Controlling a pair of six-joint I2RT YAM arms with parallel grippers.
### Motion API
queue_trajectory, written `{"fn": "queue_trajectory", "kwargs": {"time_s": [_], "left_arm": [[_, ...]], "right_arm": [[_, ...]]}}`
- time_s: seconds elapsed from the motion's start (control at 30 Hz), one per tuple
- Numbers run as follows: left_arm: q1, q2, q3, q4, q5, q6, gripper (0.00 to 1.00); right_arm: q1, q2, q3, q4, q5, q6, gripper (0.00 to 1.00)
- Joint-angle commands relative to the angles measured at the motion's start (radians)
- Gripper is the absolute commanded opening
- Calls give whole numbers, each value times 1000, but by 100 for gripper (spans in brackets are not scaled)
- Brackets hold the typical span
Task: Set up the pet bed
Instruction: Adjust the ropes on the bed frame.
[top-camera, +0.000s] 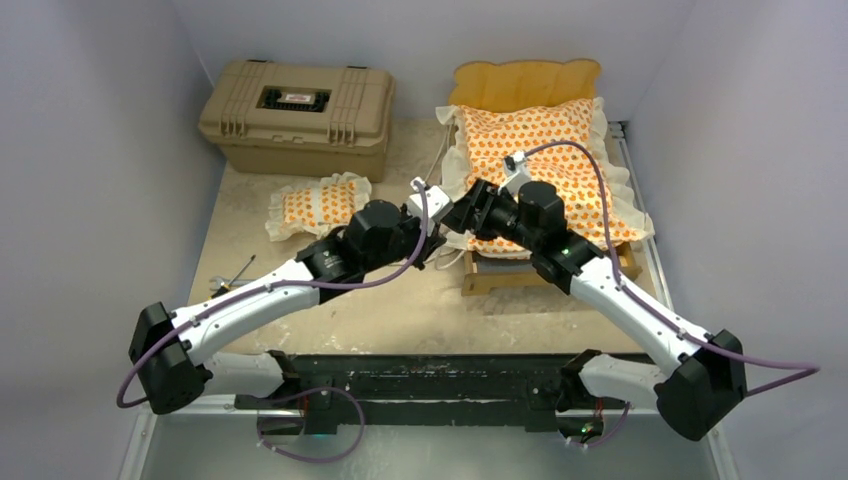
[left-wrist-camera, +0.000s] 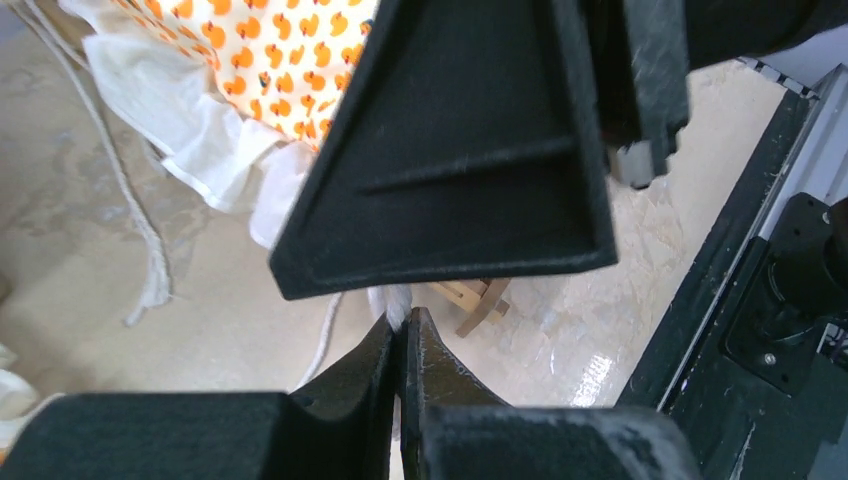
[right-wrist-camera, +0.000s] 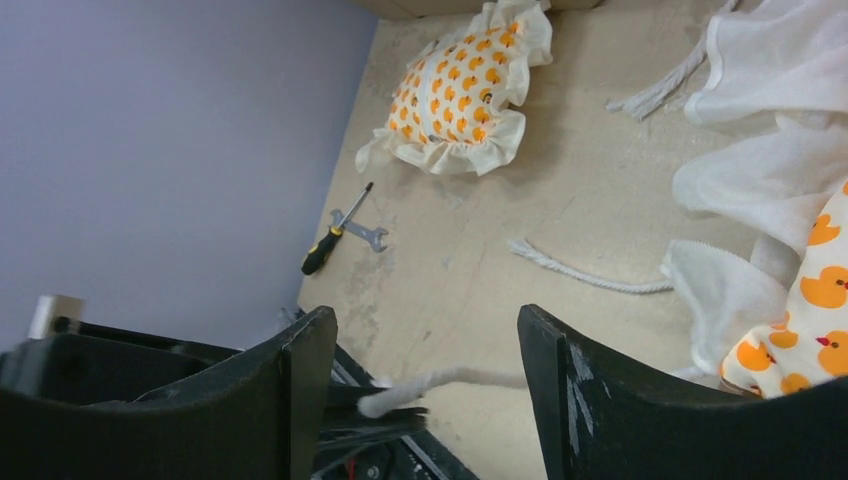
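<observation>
The pet bed's light-wood frame (top-camera: 525, 80) stands at the back right. Its orange-patterned mattress cushion (top-camera: 540, 150) lies on top, the white ruffle hanging over the edges. The matching pillow (top-camera: 320, 205) lies apart on the table to the left. Both grippers meet at the bed's near-left corner. My left gripper (left-wrist-camera: 405, 320) is shut on the end of a white tie cord (left-wrist-camera: 395, 300) that comes from the cushion (left-wrist-camera: 270, 50). My right gripper (right-wrist-camera: 425, 330) is open, with that cord end (right-wrist-camera: 420, 385) lying loose between its fingers. One right finger (left-wrist-camera: 450, 150) fills the left wrist view.
A tan hard case (top-camera: 298, 115) sits at the back left. A screwdriver (right-wrist-camera: 330, 245) and a small wrench (right-wrist-camera: 362, 232) lie by the left wall, near the pillow (right-wrist-camera: 460, 90). More loose white cord (right-wrist-camera: 580, 272) trails on the table beside the bed.
</observation>
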Motion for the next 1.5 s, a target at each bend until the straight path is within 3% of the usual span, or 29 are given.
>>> {"fn": "queue_trajectory", "kwargs": {"time_s": [0.0, 0.17, 0.37, 0.47, 0.63, 1.0, 1.2, 1.33, 1.47], "left_arm": [[-2, 23, 193, -339, 2, 153, 0], [-2, 46, 325, -576, -33, 242, 0], [-2, 47, 404, -664, 7, 274, 0], [-2, 47, 432, -681, 70, 288, 0], [-2, 38, 462, -688, 104, 299, 0], [-2, 19, 465, -651, 185, 285, 0], [-2, -19, 450, -619, 193, 281, 0], [-2, -50, 427, -595, 186, 274, 0], [-2, -79, 385, -571, 142, 269, 0]], "right_arm": [[-21, -50, 11, 53, -27, -189, 73], [-22, -176, -88, 188, -66, -520, 78], [-22, -333, -330, 563, -202, -683, 78], [-22, -314, -401, 704, -314, -685, 76], [-20, -208, -428, 785, -448, -717, 70], [-9, -31, -436, 981, -513, -701, 65], [-3, 57, -404, 989, -570, -709, 48], [-3, 58, -391, 924, -583, -745, 25], [-4, 8, -355, 755, -559, -829, 0]]}}
